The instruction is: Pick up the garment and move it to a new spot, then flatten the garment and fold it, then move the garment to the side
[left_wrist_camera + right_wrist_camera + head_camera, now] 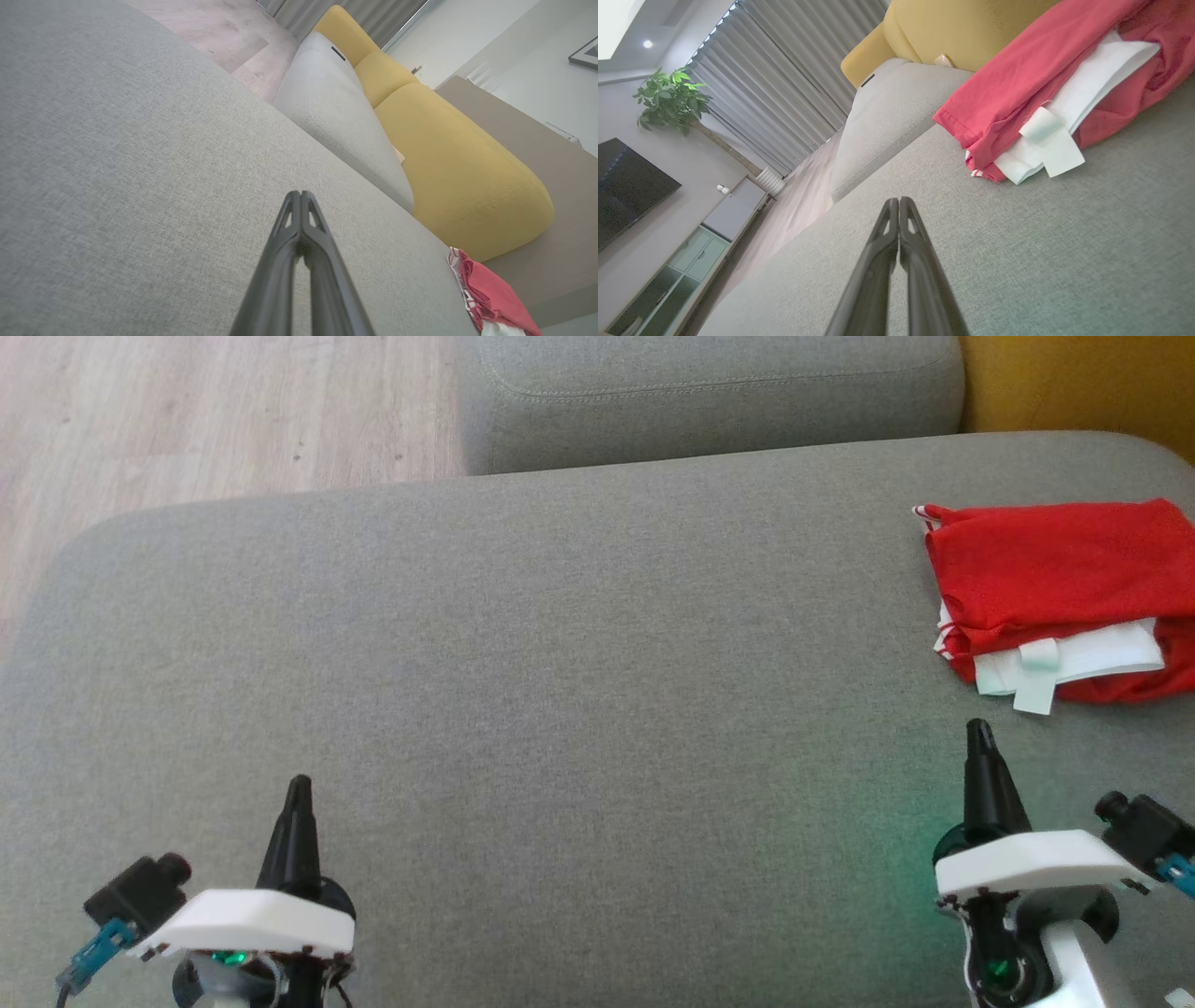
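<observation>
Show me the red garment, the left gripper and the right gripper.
red garment [1046, 569], head view, on its red top layer
left gripper [299, 789], head view, at its shut fingertips
right gripper [977, 730], head view, at its shut fingertips

Folded red garment on grey sofa

We see soft, even light across the sofa, with hardly any shadow. A faint green glow tints the fabric by the right gripper. In the right wrist view a ceiling lamp glares white, and both wrist views stretch and bow toward their edges.
</observation>
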Robot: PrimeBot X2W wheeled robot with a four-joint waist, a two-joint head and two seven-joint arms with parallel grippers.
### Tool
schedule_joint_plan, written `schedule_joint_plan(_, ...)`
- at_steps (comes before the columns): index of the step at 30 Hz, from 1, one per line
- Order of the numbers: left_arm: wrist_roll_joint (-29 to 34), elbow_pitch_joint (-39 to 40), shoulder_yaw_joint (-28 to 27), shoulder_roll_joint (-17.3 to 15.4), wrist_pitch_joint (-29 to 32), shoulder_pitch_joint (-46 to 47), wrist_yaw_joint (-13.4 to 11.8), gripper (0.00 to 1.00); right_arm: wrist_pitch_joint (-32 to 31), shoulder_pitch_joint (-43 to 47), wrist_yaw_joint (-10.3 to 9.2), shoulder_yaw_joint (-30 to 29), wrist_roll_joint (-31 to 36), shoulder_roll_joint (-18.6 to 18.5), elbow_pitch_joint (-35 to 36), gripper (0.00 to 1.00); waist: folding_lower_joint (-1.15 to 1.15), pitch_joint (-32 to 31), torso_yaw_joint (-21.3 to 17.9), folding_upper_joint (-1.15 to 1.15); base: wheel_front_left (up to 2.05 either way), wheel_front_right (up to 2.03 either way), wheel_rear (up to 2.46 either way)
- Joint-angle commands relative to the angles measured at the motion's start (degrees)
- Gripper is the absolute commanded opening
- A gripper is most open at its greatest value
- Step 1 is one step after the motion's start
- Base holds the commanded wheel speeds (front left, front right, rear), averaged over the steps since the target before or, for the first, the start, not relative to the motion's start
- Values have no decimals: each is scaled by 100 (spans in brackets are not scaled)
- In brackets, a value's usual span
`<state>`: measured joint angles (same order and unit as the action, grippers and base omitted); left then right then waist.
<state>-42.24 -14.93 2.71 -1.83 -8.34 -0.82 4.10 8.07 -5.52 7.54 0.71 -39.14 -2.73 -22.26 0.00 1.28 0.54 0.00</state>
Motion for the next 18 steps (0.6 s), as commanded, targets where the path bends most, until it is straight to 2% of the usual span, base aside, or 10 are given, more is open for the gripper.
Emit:
schedule_joint_plan(1, -161, 172, -147, -43, 41, 297, 63, 0, -36, -231, -2, -24, -185, -17, 230, 0, 0, -2, -1, 0, 0, 0, 0)
schedule_joint_plan(18, -1068, 156, -292, -55, 311, 373, 115, 0, -303, -200, -2, -156, -1144, -17, 342, 0, 0, -22, -11, 0, 0, 0, 0)
